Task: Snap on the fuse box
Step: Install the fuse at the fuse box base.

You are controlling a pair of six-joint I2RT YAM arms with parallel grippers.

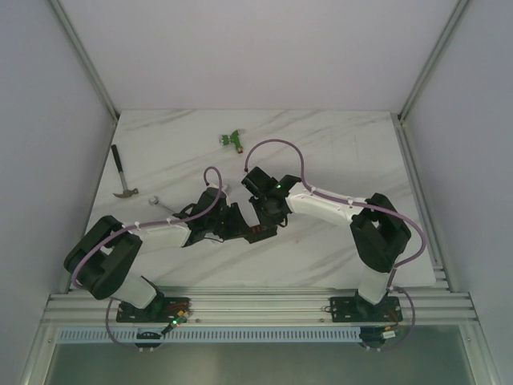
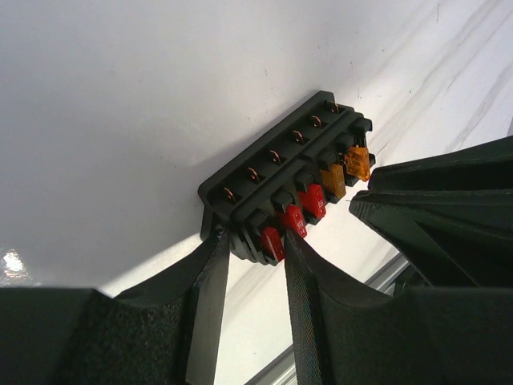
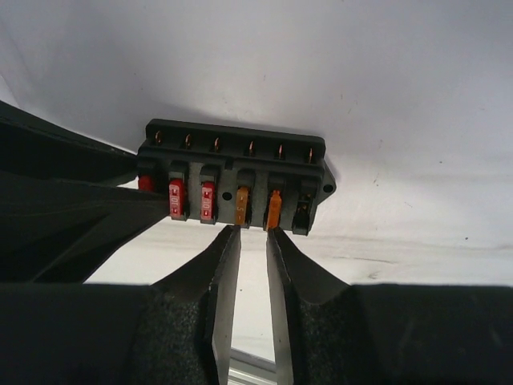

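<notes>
The fuse box (image 2: 280,180) is a small black block with a row of red and orange fuses. It lies on the white marble table and also shows in the right wrist view (image 3: 234,172) and, mostly hidden, in the top view (image 1: 256,233). My left gripper (image 2: 252,245) is shut on the box's near end, one finger on each side. My right gripper (image 3: 252,233) stands with its jaws a narrow gap apart and nothing between them. Its fingertips (image 3: 228,241) hover just off the box's near edge by the two orange fuses. Both grippers meet at mid-table, the left (image 1: 243,227) and the right (image 1: 266,227).
A hammer (image 1: 123,178) lies at the left edge of the table. A green T-shaped connector (image 1: 232,139) lies at the back middle. A small pale piece (image 1: 155,200) lies near the hammer. An aluminium rail (image 1: 256,305) runs along the near edge.
</notes>
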